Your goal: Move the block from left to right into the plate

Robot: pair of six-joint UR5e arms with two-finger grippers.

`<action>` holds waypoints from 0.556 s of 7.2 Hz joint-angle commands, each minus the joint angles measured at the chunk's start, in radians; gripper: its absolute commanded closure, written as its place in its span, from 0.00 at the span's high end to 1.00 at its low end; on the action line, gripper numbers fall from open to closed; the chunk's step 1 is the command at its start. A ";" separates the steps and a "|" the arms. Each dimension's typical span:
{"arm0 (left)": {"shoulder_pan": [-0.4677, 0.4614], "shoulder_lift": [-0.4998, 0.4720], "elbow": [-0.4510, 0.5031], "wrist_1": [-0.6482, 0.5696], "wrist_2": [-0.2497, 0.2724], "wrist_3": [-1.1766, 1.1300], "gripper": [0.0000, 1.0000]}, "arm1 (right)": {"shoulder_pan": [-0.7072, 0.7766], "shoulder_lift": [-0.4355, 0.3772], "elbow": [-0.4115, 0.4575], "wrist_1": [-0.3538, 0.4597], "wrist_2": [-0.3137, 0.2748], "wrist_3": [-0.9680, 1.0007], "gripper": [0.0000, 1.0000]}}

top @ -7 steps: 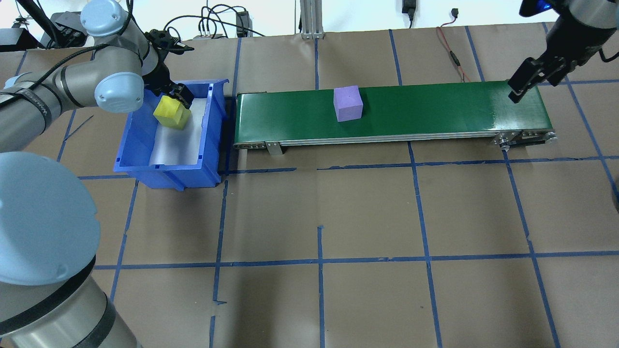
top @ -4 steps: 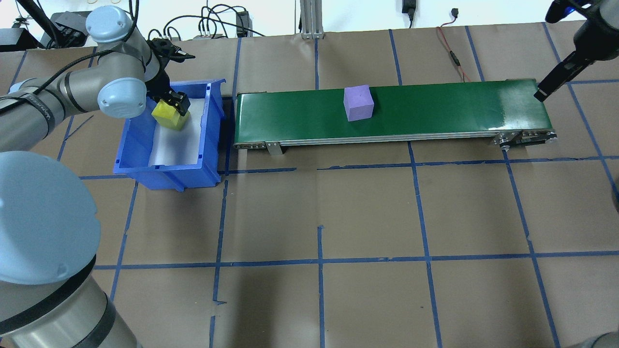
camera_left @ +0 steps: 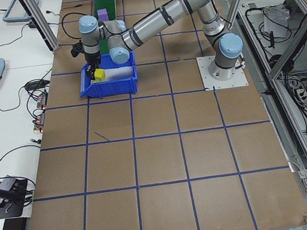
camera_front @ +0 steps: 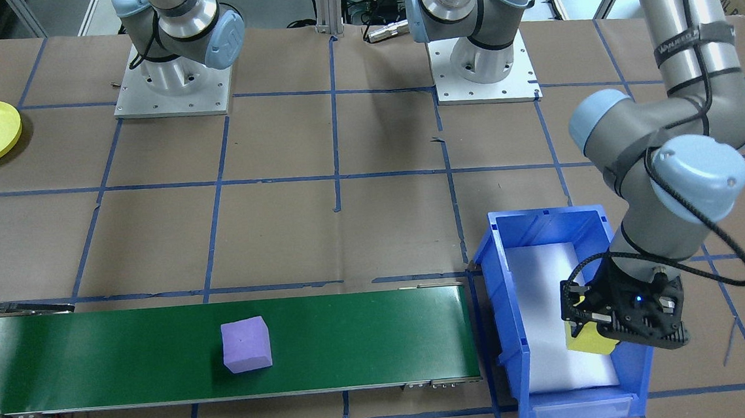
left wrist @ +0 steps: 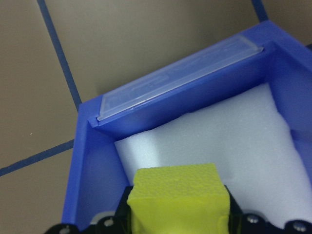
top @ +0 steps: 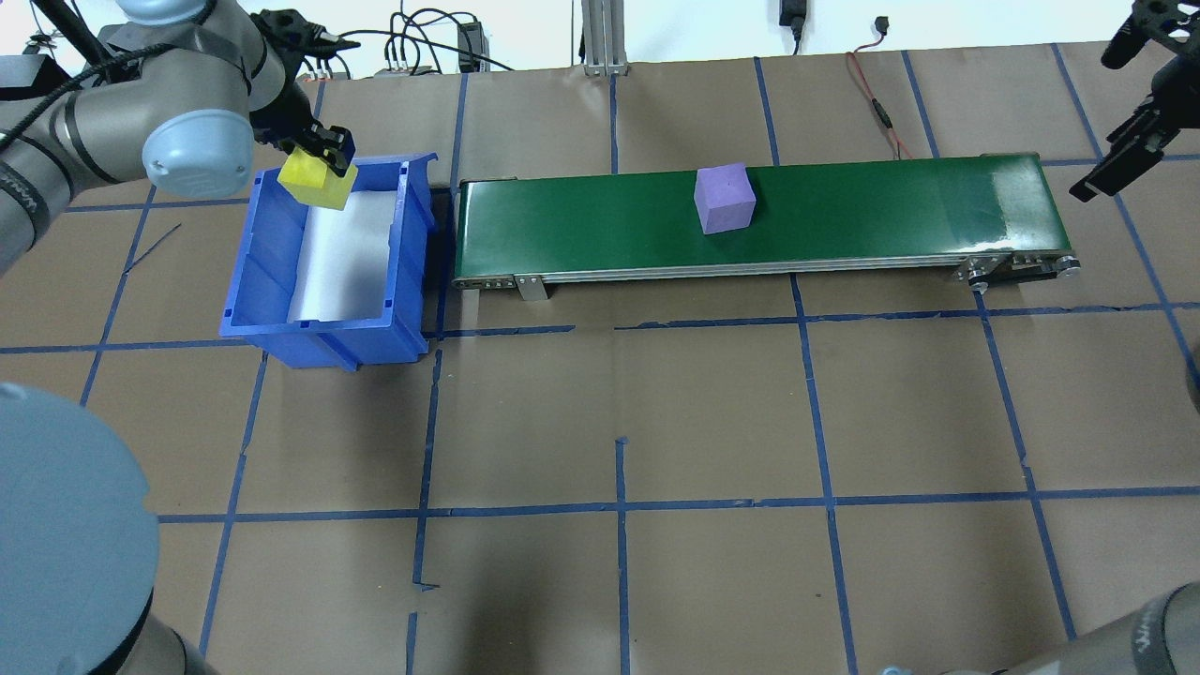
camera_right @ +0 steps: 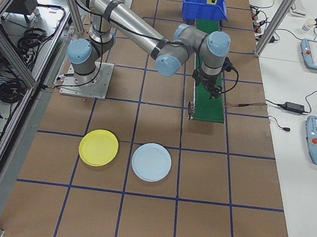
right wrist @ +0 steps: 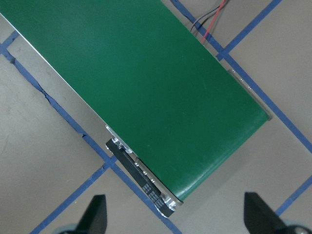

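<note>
Yellow block (top: 316, 181) is clamped between the fingers of the left gripper (top: 323, 155), lifted clear of the white foam liner (top: 339, 253), hanging over the far end of the blue bin (top: 260, 267). Left wrist view shows the block (left wrist: 178, 201) filling the gap between the jaws, with the bin's end wall and its clear label strip (left wrist: 178, 85) beyond. In the front-facing view the block (camera_front: 590, 340) pokes out under the gripper body.

Purple block (top: 724, 198) sits on the green conveyor belt (top: 844, 211), a bit left of mid-length, nothing touching it.

Right gripper (top: 1116, 161) hangs just past the belt's right end, over the table, fingers spread wide with nothing between them. Right wrist view has both fingertips (right wrist: 95, 213) at the bottom corners, belt end (right wrist: 146, 73) below.

Yellow plate (camera_right: 98, 147) lies on the brown table (top: 712, 412) well away from the belt, near the robot's side on the right, with nothing on it. A light blue plate (camera_right: 151, 162) sits just beside it, apart. Red and black wires (top: 877, 103) run on the table past the belt's far edge.
</note>
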 commanded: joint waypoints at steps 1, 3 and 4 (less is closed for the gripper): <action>-0.145 0.090 0.014 -0.034 -0.061 -0.338 0.35 | -0.003 0.034 -0.012 -0.014 0.039 -0.148 1.00; -0.228 0.045 0.016 -0.028 -0.063 -0.492 0.35 | -0.003 0.074 -0.010 -0.129 0.073 -0.346 1.00; -0.239 -0.007 0.016 -0.011 -0.067 -0.493 0.35 | -0.003 0.083 -0.007 -0.136 0.157 -0.401 1.00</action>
